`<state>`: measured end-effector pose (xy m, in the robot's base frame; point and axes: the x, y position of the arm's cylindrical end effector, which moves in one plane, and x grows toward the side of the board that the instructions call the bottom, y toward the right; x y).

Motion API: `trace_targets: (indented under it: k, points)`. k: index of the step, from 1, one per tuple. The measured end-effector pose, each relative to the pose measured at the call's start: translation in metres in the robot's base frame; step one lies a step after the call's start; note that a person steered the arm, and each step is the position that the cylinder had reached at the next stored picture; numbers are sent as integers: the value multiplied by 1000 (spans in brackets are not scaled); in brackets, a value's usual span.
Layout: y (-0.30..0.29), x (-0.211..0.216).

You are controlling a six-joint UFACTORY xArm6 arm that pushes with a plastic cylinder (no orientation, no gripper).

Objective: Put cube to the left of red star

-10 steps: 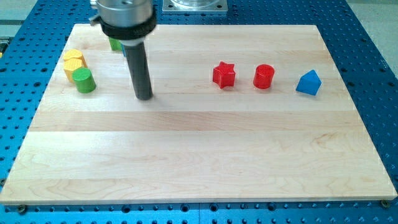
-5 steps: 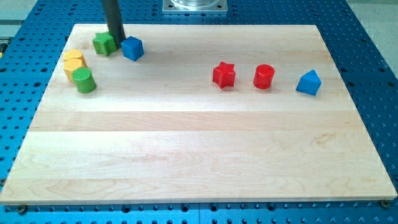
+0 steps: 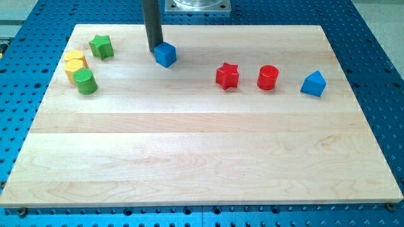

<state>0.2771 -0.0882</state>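
A blue cube (image 3: 166, 54) lies on the wooden board (image 3: 202, 157), near the view's top, left of centre. My tip (image 3: 154, 50) stands right at the cube's upper-left side, touching or nearly touching it. The red star (image 3: 227, 75) lies to the right of the cube and a little lower, about a hundred pixels away.
A red cylinder (image 3: 267, 77) and a blue pyramid-like block (image 3: 314, 84) lie right of the red star. At the view's left are a green star (image 3: 101, 46), a yellow block (image 3: 75, 64) and a green cylinder (image 3: 84, 81).
My tip moved from mid-board up to the top left, then rightward. The blue cube slid right, away from the green star and toward the red star.
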Motion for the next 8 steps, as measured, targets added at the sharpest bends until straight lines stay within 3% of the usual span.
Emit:
trace_targets:
  k: [2, 4, 6, 7, 8]
  points:
    - [46, 20]
    - [37, 23]
    - [48, 73]
    - [17, 77]
    - [2, 118]
